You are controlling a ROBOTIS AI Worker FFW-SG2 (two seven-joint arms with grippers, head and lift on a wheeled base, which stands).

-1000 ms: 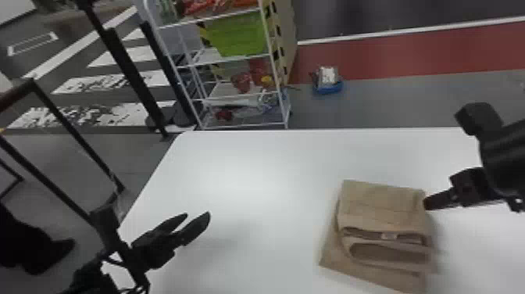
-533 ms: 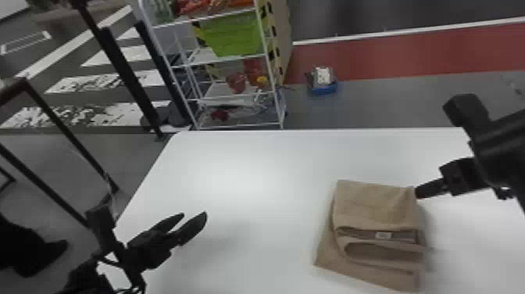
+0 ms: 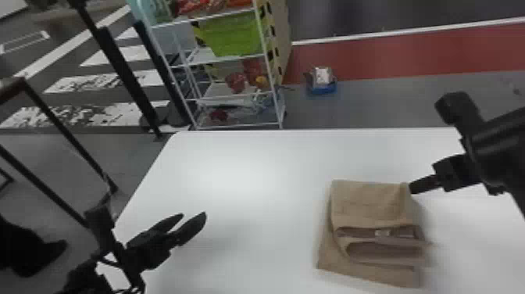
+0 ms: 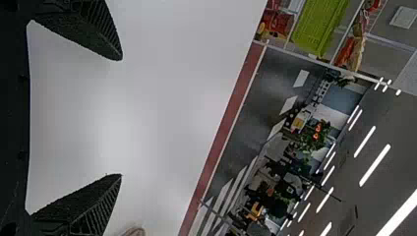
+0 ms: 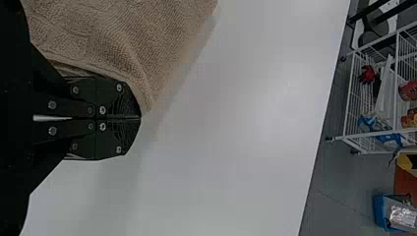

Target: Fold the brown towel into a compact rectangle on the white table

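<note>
Brown towel lay folded in several layers on the white table, toward four o'clock from the middle of the head view. Taking the towel as the centre of a clock, with twelve at the far edge of the table, its loops of folded cloth faced six o'clock, and the bottom layer came out from under them between five and eight o'clock. The right gripper was at the towel's corner at one o'clock, with its two fingers closed together. The left gripper was over the table, well apart from the towel at nine o'clock, its fingers spread and holding nothing. A white rack stood beyond the table, toward eleven o'clock.
</note>
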